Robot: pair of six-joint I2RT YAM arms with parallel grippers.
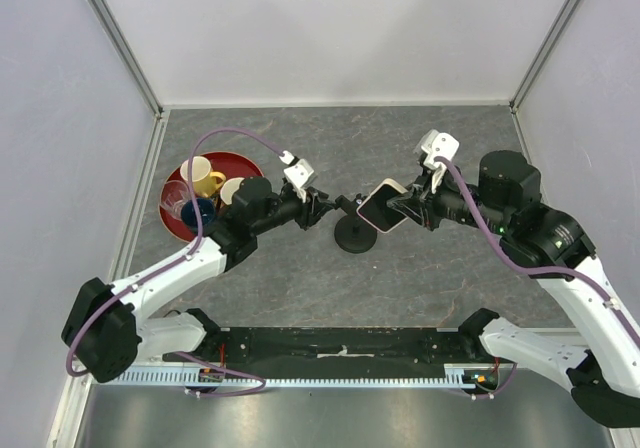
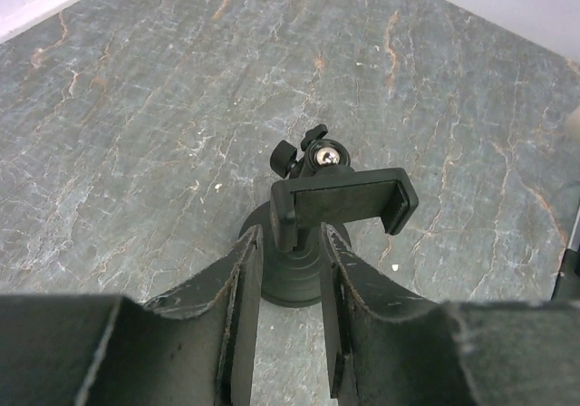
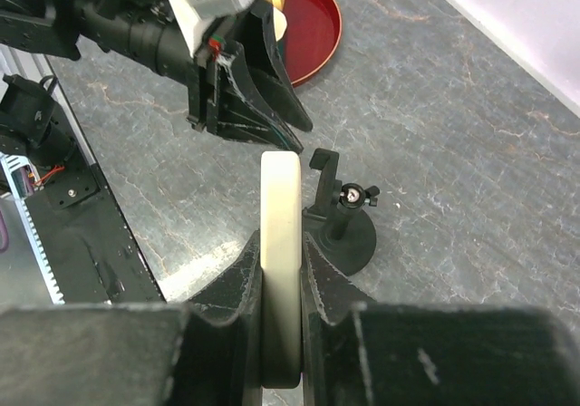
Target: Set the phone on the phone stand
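Note:
The phone [image 1: 382, 208] has a cream edge and a dark screen. My right gripper [image 1: 400, 208] is shut on it and holds it tilted in the air, just up and right of the phone stand [image 1: 357, 236]. In the right wrist view the phone [image 3: 281, 198] stands edge-on between my fingers [image 3: 249, 270], with the stand [image 3: 349, 234] just to its right on the table. My left gripper [image 1: 325, 205] is open and empty, just left of the stand. In the left wrist view its fingertips [image 2: 246, 270] point at the stand [image 2: 344, 202], whose clamp cradle is empty.
A red tray [image 1: 250, 158] at the left holds a yellow mug [image 1: 205, 178], a white cup [image 1: 232, 190] and a glass [image 1: 175, 198], behind my left arm. Grey walls close the table at the back and both sides.

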